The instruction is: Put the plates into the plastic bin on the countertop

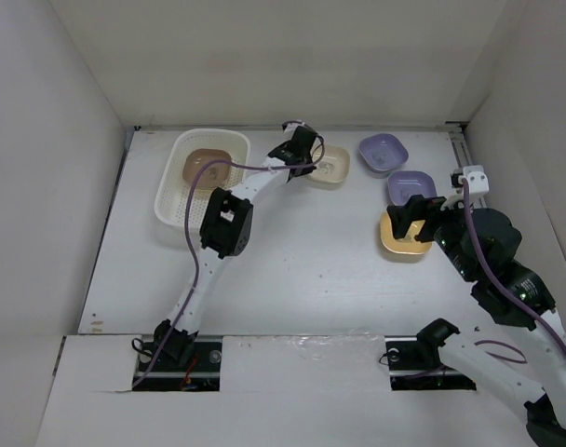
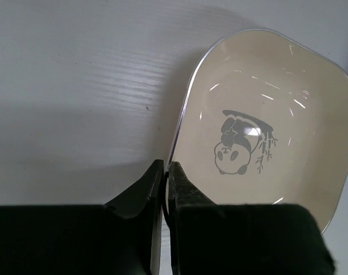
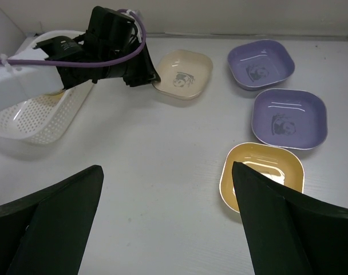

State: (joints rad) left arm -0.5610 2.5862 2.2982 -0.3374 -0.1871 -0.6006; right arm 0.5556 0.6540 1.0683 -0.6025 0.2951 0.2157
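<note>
L gripper [image 2: 165, 172] pinched tight on cream plate [image 2: 260, 132] rim; next: lift, carry to bin [image 1: 171, 209] w/o slipping. R gripper [image 3: 168, 212] wide open, empty, above yellow plate [image 3: 261, 172].

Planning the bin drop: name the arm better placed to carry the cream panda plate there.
Left. The left tool is shut on the cream plate beside the plastic bin; the right tool hangs open above the yellow plate, farther off.

I see white bench [image 1: 302, 279] carrying mesh bin [image 1: 174, 203], cream plate [image 1: 334, 168], far lavender plate [image 1: 384, 151], near lavender plate [image 1: 406, 182], yellow plate [image 1: 399, 245].
</note>
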